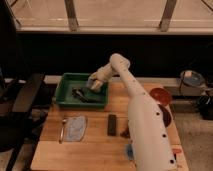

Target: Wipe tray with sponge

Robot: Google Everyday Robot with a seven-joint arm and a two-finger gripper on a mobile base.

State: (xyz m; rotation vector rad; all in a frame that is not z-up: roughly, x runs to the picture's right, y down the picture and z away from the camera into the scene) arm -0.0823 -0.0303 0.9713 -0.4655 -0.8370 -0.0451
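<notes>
The green tray [67, 95] stands at the back left of the wooden table. My gripper [95, 84] is reached down into the tray's right part, over its floor. A small pale yellow-beige block, the sponge [97, 86], shows at the gripper's tip and looks held there, low in the tray. A dark object [82, 94] lies on the tray floor just left of the gripper.
A light blue-grey cloth [76, 127] and a utensil [62, 131] lie at the front left. A dark flat bar [112, 125] lies mid-table. A red dish [161, 95] stands at the right, and a black chair [22, 100] at the left.
</notes>
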